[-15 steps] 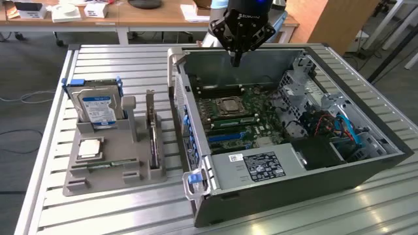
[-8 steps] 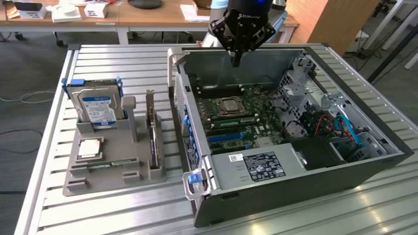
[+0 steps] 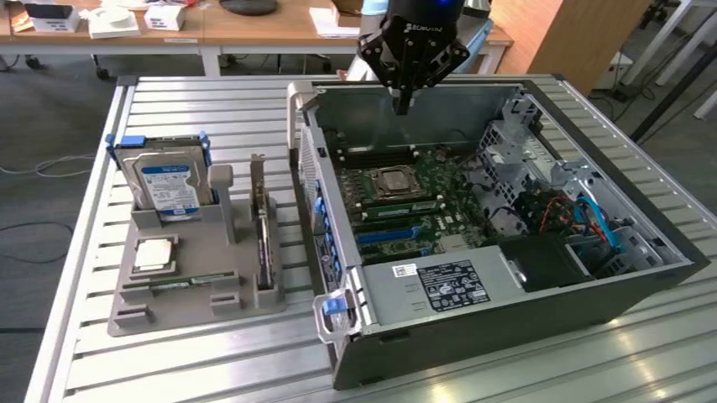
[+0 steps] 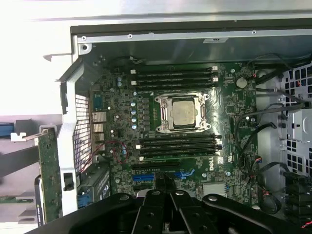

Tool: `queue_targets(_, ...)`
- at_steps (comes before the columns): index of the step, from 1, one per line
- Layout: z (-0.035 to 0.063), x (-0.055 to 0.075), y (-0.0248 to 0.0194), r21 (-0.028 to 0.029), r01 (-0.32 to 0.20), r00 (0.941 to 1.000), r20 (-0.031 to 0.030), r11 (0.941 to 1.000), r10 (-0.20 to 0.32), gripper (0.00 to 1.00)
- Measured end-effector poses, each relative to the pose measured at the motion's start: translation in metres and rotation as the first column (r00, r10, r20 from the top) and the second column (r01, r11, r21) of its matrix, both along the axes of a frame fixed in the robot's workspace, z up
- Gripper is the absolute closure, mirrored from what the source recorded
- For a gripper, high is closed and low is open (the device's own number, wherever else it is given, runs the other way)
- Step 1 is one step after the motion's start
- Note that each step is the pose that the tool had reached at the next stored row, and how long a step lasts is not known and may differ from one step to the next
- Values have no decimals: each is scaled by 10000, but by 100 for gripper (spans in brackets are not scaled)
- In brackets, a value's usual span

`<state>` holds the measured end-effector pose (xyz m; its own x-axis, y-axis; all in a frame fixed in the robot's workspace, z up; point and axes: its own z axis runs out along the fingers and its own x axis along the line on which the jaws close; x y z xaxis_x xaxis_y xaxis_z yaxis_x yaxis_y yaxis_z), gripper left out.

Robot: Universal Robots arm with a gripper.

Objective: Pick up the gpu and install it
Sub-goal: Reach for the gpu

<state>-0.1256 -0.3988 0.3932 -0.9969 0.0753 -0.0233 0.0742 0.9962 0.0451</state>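
Pick-up not yet begun. Gripper [image 3: 401,102] hangs above the case [image 3: 505,327], fingers pinched together, empty. Gpu [image 3: 264,239] stands edge-on in the holder [image 3: 180,311] just beside the case. Grasping likely needs opened fingers aligned along its top edge.

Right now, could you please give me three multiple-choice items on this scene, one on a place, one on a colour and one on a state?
1. Where is the gpu?
A. inside the case
B. upright in the holder
C. in the pincer

2. What colour is the hard drive label?
A. red
B. blue
C. yellow

3. What does the pincer hold?
A. nothing
B. the gpu
C. the hard drive

Answers:
1 B: the gpu stands edge-on in the grey holder beside the case.
2 B: the label on the drive's face is blue.
3 A: the pincer hangs shut and empty above the open case.
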Motion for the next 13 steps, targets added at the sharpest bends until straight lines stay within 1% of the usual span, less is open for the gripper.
queue_targets(6,-2,-133,0,-1,-1,10000,-1,10000,1,89)
queue_targets(13,-5,-375,0,0,0,10000,0,10000,0,89)
